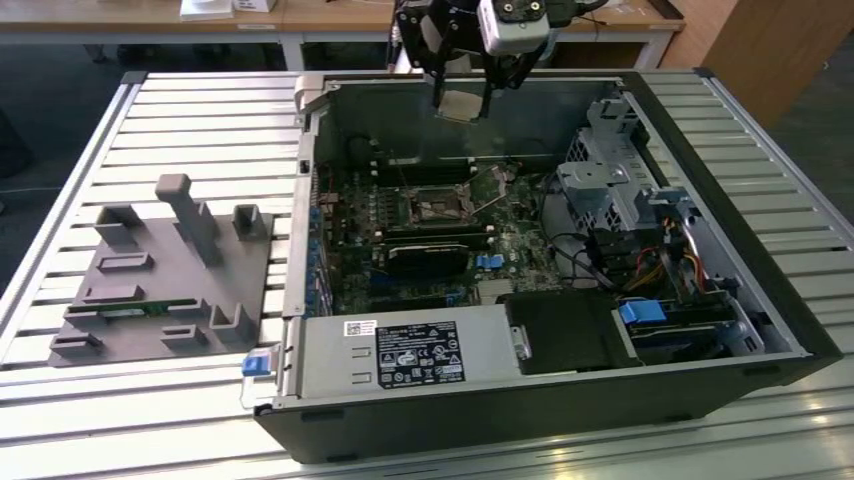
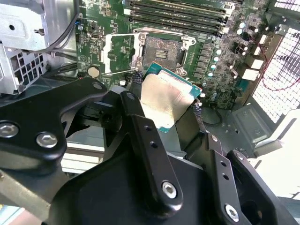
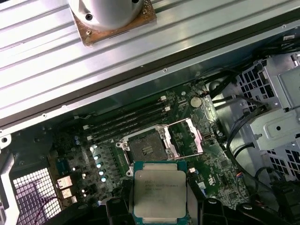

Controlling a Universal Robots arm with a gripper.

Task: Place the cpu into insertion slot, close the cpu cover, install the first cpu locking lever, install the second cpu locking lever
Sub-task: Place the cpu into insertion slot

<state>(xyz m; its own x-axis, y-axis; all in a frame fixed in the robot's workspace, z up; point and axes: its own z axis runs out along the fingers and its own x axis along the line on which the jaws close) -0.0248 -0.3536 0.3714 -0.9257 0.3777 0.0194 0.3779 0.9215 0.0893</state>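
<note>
My gripper (image 1: 465, 98) hangs over the back of the open computer case, shut on the cpu (image 1: 462, 103). In both wrist views the cpu (image 2: 165, 101) (image 3: 160, 193) is a flat square chip with a silver-grey top on a green edge, clamped between the black fingers (image 2: 140, 126). The insertion slot (image 1: 437, 207) (image 2: 161, 51) (image 3: 144, 149) lies bare and dark on the motherboard, well below the chip. The cpu cover (image 2: 119, 51) (image 3: 186, 138) is swung open beside the slot. A thin locking lever (image 2: 116, 73) sticks out near the cover.
A grey fixture block (image 1: 160, 270) sits on the slatted table at the exterior view's left. Inside the case are a long black card (image 1: 427, 255), memory slots (image 2: 178, 14), a labelled power supply (image 1: 400, 355), a metal drive cage (image 1: 607, 180) and loose cables (image 1: 587, 260).
</note>
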